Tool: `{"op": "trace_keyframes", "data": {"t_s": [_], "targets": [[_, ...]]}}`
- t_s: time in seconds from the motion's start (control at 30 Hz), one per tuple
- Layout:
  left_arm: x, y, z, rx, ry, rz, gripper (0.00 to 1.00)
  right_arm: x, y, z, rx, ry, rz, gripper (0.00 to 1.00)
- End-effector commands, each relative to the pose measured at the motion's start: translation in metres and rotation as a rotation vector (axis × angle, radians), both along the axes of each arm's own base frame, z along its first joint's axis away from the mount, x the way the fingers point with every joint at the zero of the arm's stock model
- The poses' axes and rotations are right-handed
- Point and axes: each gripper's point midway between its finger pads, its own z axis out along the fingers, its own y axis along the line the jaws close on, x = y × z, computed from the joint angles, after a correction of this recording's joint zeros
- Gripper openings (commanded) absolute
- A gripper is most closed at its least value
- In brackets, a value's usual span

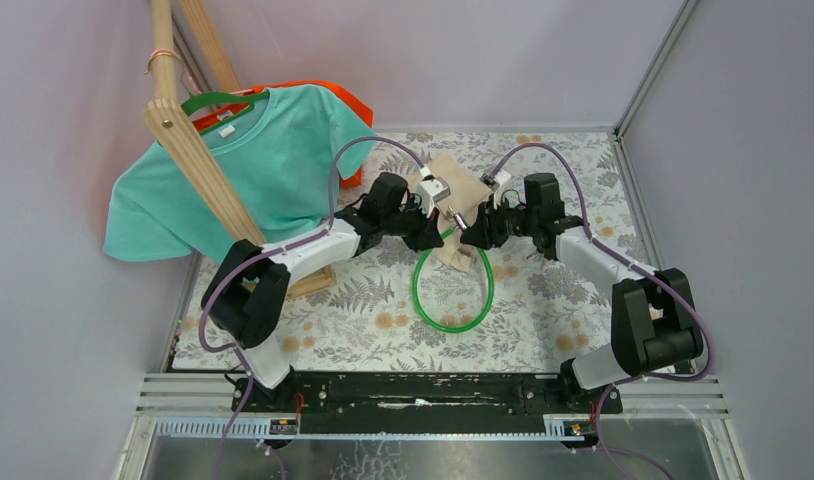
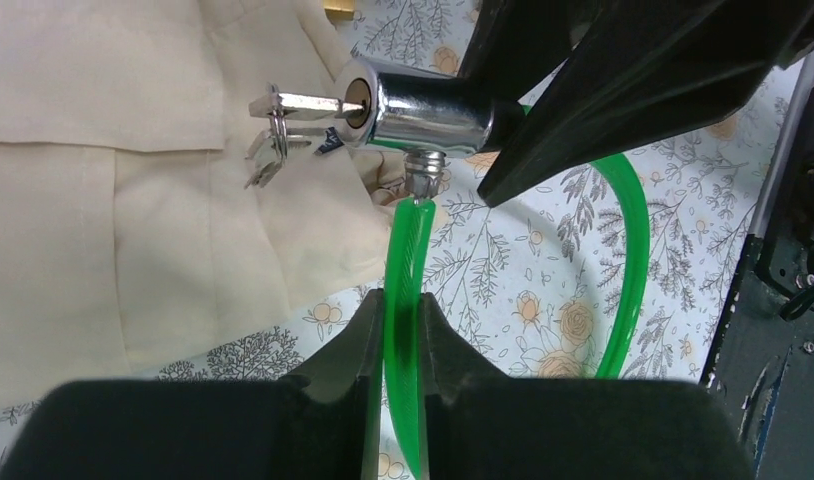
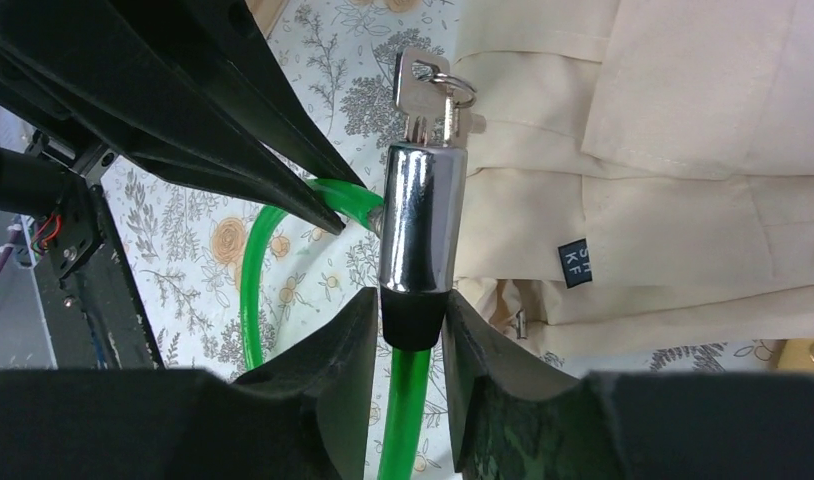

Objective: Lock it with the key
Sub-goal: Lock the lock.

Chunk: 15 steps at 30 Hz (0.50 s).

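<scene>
Our left jaws pinch the green cable (image 2: 407, 250) narrowly, just below the chrome lock (image 3: 417, 215). Our right jaws flank the lock's black collar; we cannot tell if they grip. The key (image 3: 419, 92) sits in the lock, above the worktop (image 1: 553, 300).

This is a robotics lab test cell rather than a lived-in room. Plain grey panels (image 1: 73, 320) set in aluminium profile (image 1: 655, 62) box in a small tabletop (image 1: 543, 300) covered with a floral cloth. The left arm (image 1: 293, 250) and the right arm (image 1: 603, 262) are bolted to a black rail (image 1: 433, 392) at the near edge, with purple cables (image 1: 335, 170) looping off them. A teal T-shirt (image 1: 273, 165) hangs on a wooden rack (image 1: 198, 165) at the left.
</scene>
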Motion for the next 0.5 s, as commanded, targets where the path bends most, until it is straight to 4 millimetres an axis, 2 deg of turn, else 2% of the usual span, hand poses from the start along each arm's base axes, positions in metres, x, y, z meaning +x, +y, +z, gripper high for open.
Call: {"op": "trace_keyframes", "data": {"t_s": [0.0,0.13,0.37,0.47], "targets": [[0.012,-0.023,0.071,-0.182,-0.224,-0.059,0.01,-0.016,0.020,0.020,0.088,0.028,0.114,0.36],[0.012,-0.023,0.071,-0.182,-0.223,-0.054,0.01,-0.017,0.020,0.022,0.090,0.018,0.119,0.29],[0.016,-0.024,0.076,-0.178,-0.244,-0.055,0.04,-0.017,0.021,0.030,0.095,-0.030,0.146,0.08],[0.018,-0.025,0.078,-0.159,-0.261,-0.080,0.06,-0.013,0.022,0.040,0.088,-0.099,0.163,0.01]]}}
